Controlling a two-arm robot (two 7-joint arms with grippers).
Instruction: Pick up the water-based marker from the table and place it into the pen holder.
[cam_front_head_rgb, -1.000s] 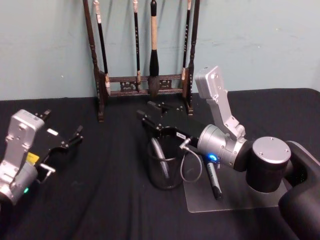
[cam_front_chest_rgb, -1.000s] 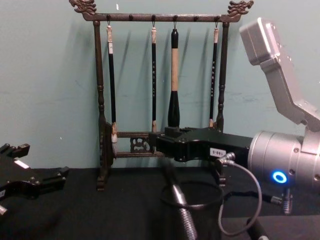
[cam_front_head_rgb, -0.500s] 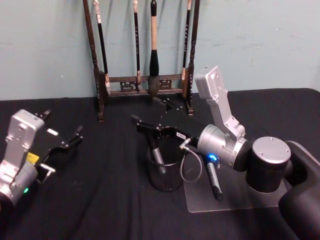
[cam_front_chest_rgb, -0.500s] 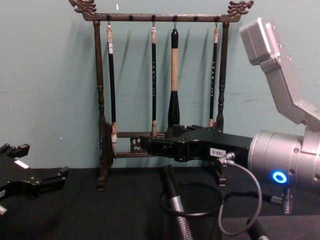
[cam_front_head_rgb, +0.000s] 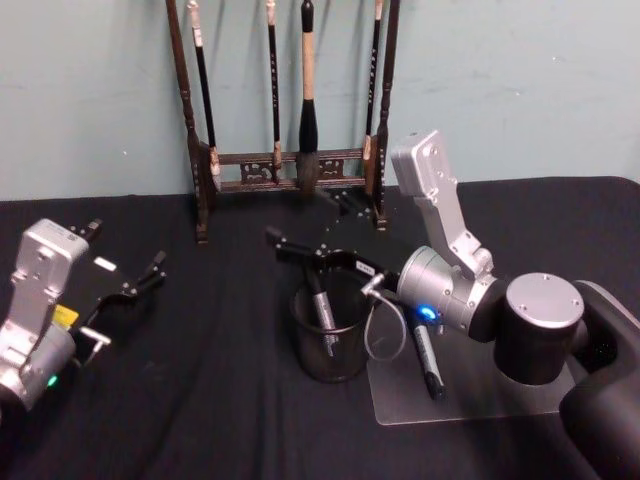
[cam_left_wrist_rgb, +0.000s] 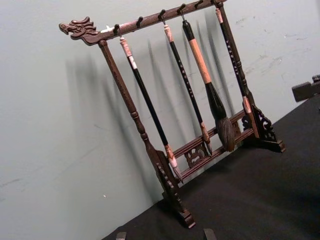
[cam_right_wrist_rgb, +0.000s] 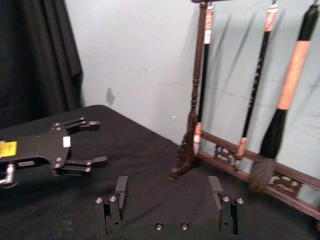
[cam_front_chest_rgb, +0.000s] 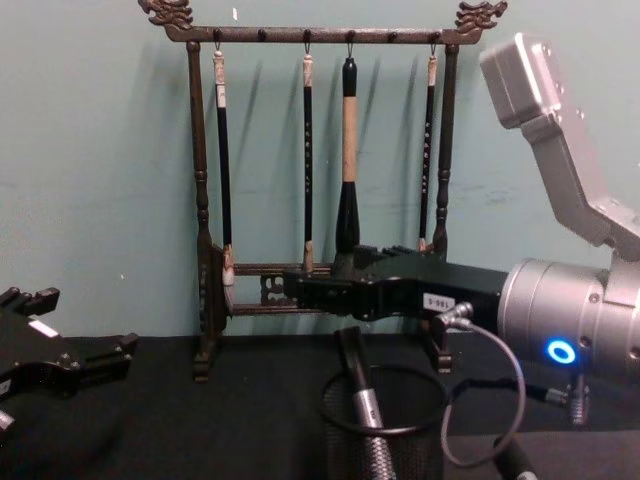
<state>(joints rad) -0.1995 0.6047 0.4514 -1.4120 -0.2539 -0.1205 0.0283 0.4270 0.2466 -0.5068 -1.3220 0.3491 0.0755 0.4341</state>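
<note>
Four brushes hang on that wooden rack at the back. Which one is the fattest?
The third brush from the robot's left: it has a thick tan handle and a bulky dark head, while the other three are slim and black.

The head camera looks forward and down from high up onto the black counter (cam_front_head_rgb: 200, 380), with the brush rack (cam_front_head_rgb: 290, 158) standing at 12 o'clock by the wall. The chest camera sits lower and nearer, facing level across the counter. It shares the rack and has the pen holder (cam_front_chest_rgb: 400, 455) close at 6 o'clock. The left wrist camera, at the counter's 9 o'clock side, views the rack on a tilt. The right wrist camera looks out over the right tool (cam_right_wrist_rgb: 168, 185) toward the rack, taking in the left tool (cam_right_wrist_rgb: 98, 142) farther off.
</note>
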